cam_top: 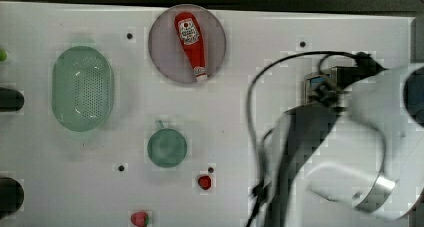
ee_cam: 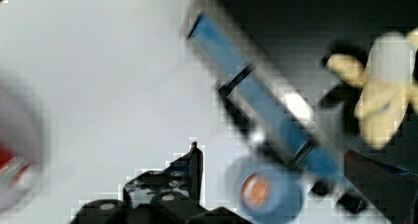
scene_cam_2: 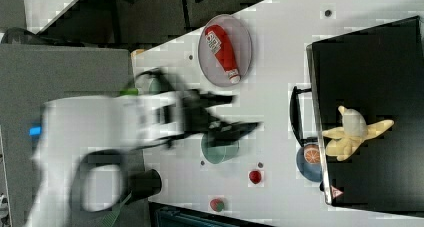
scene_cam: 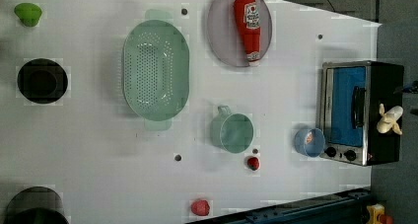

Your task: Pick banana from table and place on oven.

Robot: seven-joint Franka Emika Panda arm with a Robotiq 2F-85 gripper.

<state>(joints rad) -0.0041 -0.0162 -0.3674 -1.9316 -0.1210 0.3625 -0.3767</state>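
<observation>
From my seat: top view, arm (cam_top: 345, 152) smeared, covers most of oven. Right view, fingers (scene_cam_2: 235, 114) blurry but spread, released, holding nothing, pointing almost straight down high over bench (scene_cam_2: 280, 62). Banana (scene_cam_2: 352, 132) sits on oven's black top near front edge. Blue bowl (scene_cam_2: 310, 162) half tucked behind oven front.

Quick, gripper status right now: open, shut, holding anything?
Gripper: open and empty; the banana lies on the oven top, apart from it.
</observation>
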